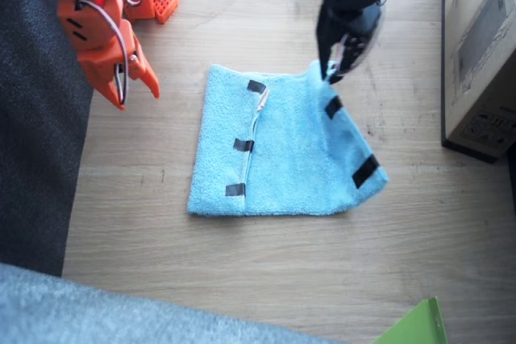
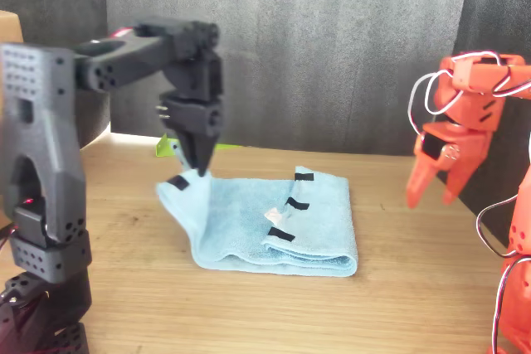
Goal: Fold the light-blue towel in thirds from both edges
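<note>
1. The light-blue towel [image 1: 282, 151] lies mid-surface [image 1: 242, 263], one short edge [image 1: 246, 144] already folded over.
2. The black left hand [image 1: 334, 66] is clamped on the other edge's corner, lifting it.
3. The orange right hand [image 1: 129, 86] hangs apart, empty, beside the towel.

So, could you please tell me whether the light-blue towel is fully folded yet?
Partly: one edge lies folded over the light-blue towel; the left hand holds the other edge raised.

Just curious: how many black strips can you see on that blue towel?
5: three in a row on the folded flap, two on the lifted edge. A third may hide under the left gripper.
</note>
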You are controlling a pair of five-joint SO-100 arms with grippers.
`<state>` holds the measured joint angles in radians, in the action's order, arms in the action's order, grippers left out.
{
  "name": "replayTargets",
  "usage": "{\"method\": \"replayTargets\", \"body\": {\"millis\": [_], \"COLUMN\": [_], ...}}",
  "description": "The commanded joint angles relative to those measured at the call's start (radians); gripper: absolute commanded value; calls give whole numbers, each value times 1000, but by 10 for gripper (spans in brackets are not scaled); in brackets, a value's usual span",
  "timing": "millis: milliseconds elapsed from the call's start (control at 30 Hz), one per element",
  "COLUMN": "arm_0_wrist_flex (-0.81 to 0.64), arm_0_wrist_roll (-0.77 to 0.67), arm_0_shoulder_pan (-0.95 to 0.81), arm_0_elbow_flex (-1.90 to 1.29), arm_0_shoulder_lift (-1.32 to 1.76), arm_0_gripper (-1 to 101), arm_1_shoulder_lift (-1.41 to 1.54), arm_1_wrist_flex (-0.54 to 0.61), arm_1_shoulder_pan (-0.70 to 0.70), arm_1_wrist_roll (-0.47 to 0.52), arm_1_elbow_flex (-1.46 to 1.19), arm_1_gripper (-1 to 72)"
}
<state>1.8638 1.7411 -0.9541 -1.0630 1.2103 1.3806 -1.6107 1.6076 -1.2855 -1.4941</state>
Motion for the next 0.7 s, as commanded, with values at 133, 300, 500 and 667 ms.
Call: {"method": "replayTargets", "body": {"millis": [133,300,500,667], "arm_0_wrist_flex": [83,186,196,199], "arm_0_wrist_roll": [20,32,35,37], "arm_0_shoulder_pan": [81,118,184,235], "arm_0_elbow_flex": [232,502,683,765], "arm_0_shoulder_lift": [-126,-293,-437,-514], "arm_0_gripper": [-2,-2,-2,181], "arm_1_shoulder_lift": [98,115,150,176], "arm_1_wrist_flex": [15,37,67,71], "arm_1_shoulder_pan": [-37,-58,-72,-97], "arm_1_wrist_roll": [20,31,41,52], "arm_1_elbow_flex": [-64,-107,-179,-202], "arm_1_gripper": [362,364,370,375]}}
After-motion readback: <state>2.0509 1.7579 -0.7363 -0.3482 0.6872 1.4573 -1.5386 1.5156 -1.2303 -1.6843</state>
